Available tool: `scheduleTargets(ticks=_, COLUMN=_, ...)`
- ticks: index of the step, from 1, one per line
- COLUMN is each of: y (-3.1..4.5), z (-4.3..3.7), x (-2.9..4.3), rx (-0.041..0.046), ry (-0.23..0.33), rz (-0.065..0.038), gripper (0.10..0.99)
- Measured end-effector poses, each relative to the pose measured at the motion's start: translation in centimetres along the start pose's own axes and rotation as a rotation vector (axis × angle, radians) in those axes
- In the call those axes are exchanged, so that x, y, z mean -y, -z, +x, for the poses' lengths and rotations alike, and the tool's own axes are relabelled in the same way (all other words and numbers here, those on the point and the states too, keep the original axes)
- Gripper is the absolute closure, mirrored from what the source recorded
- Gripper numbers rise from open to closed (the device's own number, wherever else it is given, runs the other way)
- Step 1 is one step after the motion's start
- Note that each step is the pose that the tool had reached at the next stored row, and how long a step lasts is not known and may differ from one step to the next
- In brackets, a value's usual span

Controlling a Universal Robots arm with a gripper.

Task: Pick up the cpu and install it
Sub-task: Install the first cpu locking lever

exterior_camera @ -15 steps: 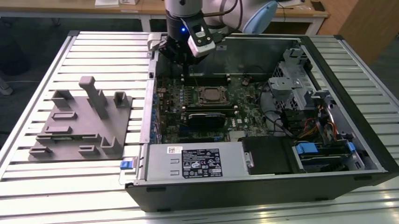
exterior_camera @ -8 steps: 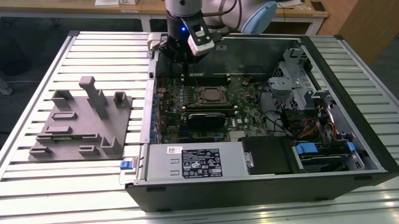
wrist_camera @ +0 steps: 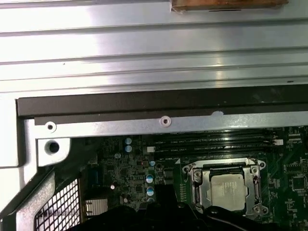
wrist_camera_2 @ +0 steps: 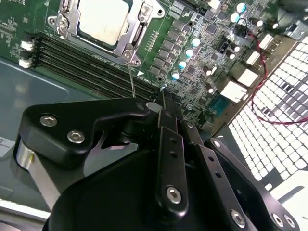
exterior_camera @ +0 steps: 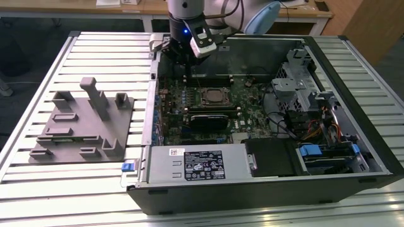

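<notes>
- exterior view: the arm stood at the upper centre of the frame, its gripper [exterior_camera: 183, 61] reaching down into the open computer case [exterior_camera: 353, 156] over the far edge of the motherboard [exterior_camera: 252, 118].
- the cpu [exterior_camera: 215, 97] showed as a pale square inside the socket frame [exterior_camera: 215, 90], centre of the frame, just below the gripper and apart from it.
- grey holder blocks [exterior_camera: 85, 125] sat on the slatted table [exterior_camera: 38, 194] at the left of the frame, with no chip visible on them.
- the power supply [exterior_camera: 198, 163] lay in the lower centre, the drive cage [exterior_camera: 303, 90] at the right.
- second wrist view: the black gripper linkage took up the lower half; its fingers [wrist_camera_2: 163, 103] ran together to one narrow tip, so i judged them closed, with nothing between them.
- the cpu [wrist_camera_2: 103, 21] lay flat in the socket frame [wrist_camera_2: 137, 36] at the top left; a thin wire lever [wrist_camera_2: 131, 79] ran from the frame's corner down toward the fingertip.
- memory slots [wrist_camera_2: 86, 67] crossed between the socket and the gripper.
- first wrist view: the cpu [wrist_camera: 227, 191] sat square in the socket at the lower right; the case wall [wrist_camera: 154, 122] crossed mid-frame.
- judgement: the chip looked placed already; the step in hand seemed to be the retention lever.
- judgement: the next move called for fine contact on that thin lever, clear of the memory slots.
</notes>
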State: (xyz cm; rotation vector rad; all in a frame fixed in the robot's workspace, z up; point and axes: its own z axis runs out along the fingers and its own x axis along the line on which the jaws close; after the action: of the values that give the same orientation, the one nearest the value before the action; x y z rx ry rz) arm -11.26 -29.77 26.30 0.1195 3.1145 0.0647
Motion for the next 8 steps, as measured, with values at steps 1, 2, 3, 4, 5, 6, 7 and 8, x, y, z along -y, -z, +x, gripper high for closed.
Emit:
scheduleTargets(ticks=1, y=-0.08, z=-0.01, x=-0.09, rx=0.0, ry=0.0, rz=0.0, gripper=0.98)
scheduleTargets(ticks=2, y=-0.15, z=-0.02, x=-0.2, rx=0.0001, ry=0.0, rz=0.0, gripper=0.98)
scheduleTargets(ticks=3, y=-0.22, z=-0.05, x=-0.34, rx=0.0, ry=0.0, rz=0.0, gripper=0.98)
scheduleTargets(ticks=4, y=-0.29, z=-0.07, x=-0.47, rx=0.0001, ry=0.0, rz=0.0, gripper=0.98)
scheduleTargets(ticks=5, y=-0.34, z=-0.11, x=-0.6, rx=0.0, ry=0.0, rz=0.0, gripper=0.98)
scheduleTargets(ticks=6, y=-0.39, z=-0.17, x=-0.71, rx=0.0, ry=0.0, rz=0.0, gripper=0.98)
scheduleTargets(ticks=7, y=-0.44, z=-0.26, x=-0.79, rx=-0.0001, ry=0.0, rz=0.0, gripper=0.98)
scheduleTargets(ticks=8, y=-0.48, z=-0.4, x=-0.85, rx=0.0, ry=0.0, rz=0.0, gripper=0.98)
